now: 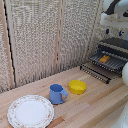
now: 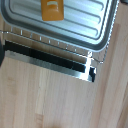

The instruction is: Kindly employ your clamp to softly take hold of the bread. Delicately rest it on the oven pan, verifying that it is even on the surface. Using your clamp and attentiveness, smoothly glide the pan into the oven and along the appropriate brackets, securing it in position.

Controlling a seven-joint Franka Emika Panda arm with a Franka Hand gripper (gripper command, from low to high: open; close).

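Observation:
The bread (image 1: 104,59), a small orange-brown piece, lies on the oven pan (image 1: 112,63), which sticks out of the front of the dark oven (image 1: 119,46) at the exterior view's right. In the wrist view the bread (image 2: 52,9) rests flat on the pan's grey ribbed surface (image 2: 75,27), with thin wire bars along its near edge. My clamp (image 1: 113,31) hangs above the oven and pan, apart from the bread. Its two blue-tipped fingers stand apart with nothing between them. Only a dark edge of one finger shows in the wrist view, at the left.
The oven's door (image 1: 95,73) is folded down onto the wooden table (image 1: 95,105), and shows as a dark strip with a metal edge (image 2: 50,59). A blue mug (image 1: 57,93), a yellow bowl (image 1: 77,86) and a patterned plate (image 1: 30,111) stand on the table.

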